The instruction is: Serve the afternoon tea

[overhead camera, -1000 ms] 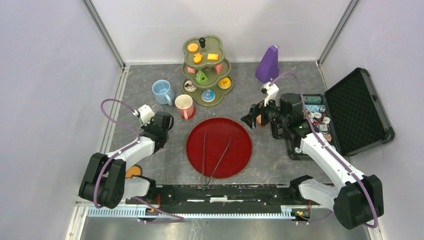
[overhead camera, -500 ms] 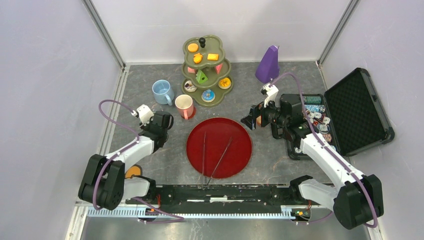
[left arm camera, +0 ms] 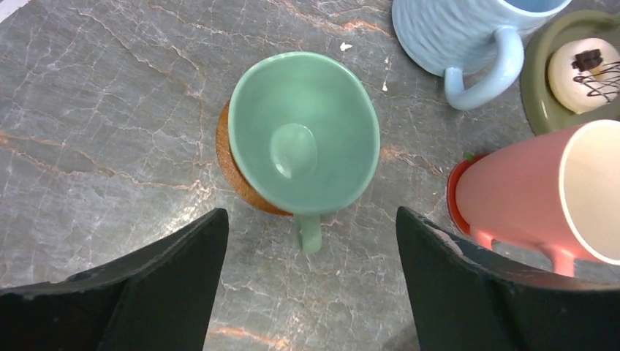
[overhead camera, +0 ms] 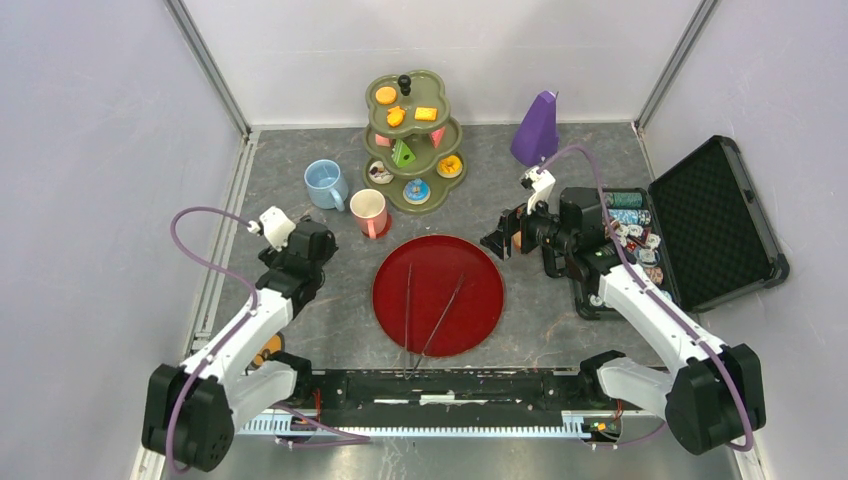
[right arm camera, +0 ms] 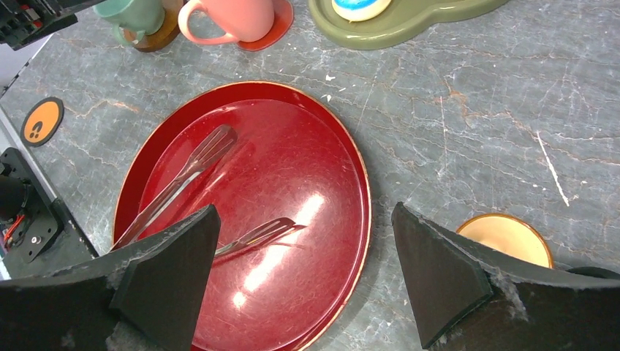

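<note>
Our left tool (left arm camera: 311,219) has just sprung wide and empty, leaving the green mug (left arm camera: 303,135) upright on its cork coaster (left arm camera: 232,175), at nine o'clock from the pink mug (left arm camera: 541,194): served, we judge. Our right tool (right arm camera: 303,212) hangs wide, empty.

Three mugs stand left of the red tray (overhead camera: 438,262), toward its far side: one blue mug (overhead camera: 325,184), one pink mug (overhead camera: 369,212) and one green mug (left arm camera: 303,142). Three coasters (right arm camera: 42,121) show left of the tray, two of them under mugs. One pair of tongs (overhead camera: 408,300) lies on the tray. Behind it rises one stand (overhead camera: 420,90) of three tiers, with three orange treats (overhead camera: 386,95) on top and three donuts (overhead camera: 416,190) at the bottom. Right of the tray are one orange cup (right arm camera: 504,238), one purple metronome (overhead camera: 536,128) and one black case (overhead camera: 712,222).
</note>
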Available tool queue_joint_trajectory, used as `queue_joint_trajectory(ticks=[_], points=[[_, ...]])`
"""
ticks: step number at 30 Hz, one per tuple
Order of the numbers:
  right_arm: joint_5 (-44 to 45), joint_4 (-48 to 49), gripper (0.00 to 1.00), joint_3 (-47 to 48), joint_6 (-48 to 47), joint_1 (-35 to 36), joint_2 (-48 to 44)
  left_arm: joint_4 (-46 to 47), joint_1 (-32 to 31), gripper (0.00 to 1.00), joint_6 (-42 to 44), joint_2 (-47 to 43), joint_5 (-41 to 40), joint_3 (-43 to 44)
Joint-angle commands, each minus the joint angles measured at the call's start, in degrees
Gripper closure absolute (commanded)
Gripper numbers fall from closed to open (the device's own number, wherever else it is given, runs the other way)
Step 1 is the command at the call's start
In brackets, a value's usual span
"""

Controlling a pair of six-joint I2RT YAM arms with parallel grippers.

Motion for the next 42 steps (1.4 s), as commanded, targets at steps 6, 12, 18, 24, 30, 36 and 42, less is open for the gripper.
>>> queue_joint_trajectory(ticks=[6, 12, 18, 24, 30, 36, 42], points=[[-2.24, 2.98, 0.05, -0.14, 0.96, -0.24, 1.36, -12.03, 0.85, 0.0, 2.15, -11.28, 3.19, 2.82], [-2.88, 3.24, 0.05, 0.17, 1.27, -0.19, 2.13, -25.33, 4.73, 0.0, -0.22, -17.71, 5.96, 5.09], [-3.79, 3.43, 0.05, -0.01, 1.79, -0.19, 2.82, -33.64, 14.3, 0.0, -3.64, -19.83, 15.75, 5.33], [-4.31, 3.42, 0.05, 0.08, 1.93, -0.24, 2.99, -36.17, 25.43, 0.0, -7.1, -16.52, 16.31, 6.99], [-5.61, 3.42, 0.05, -0.01, 2.53, -0.19, 3.46, -42.56, 35.82, 0.0, -12.59, -9.37, 11.36, 9.65], [-8.13, 5.97, 0.05, -0.53, 4.17, -0.21, 4.43, -45.3, 42.75, 0.0, -20.69, -9.25, 6.97, 6.06], [-8.92, 6.5, 0.05, -1.24, 4.77, -0.17, 4.29, -40.52, 43.97, 0.0, -25.08, -9.33, 1.41, 0.34]])
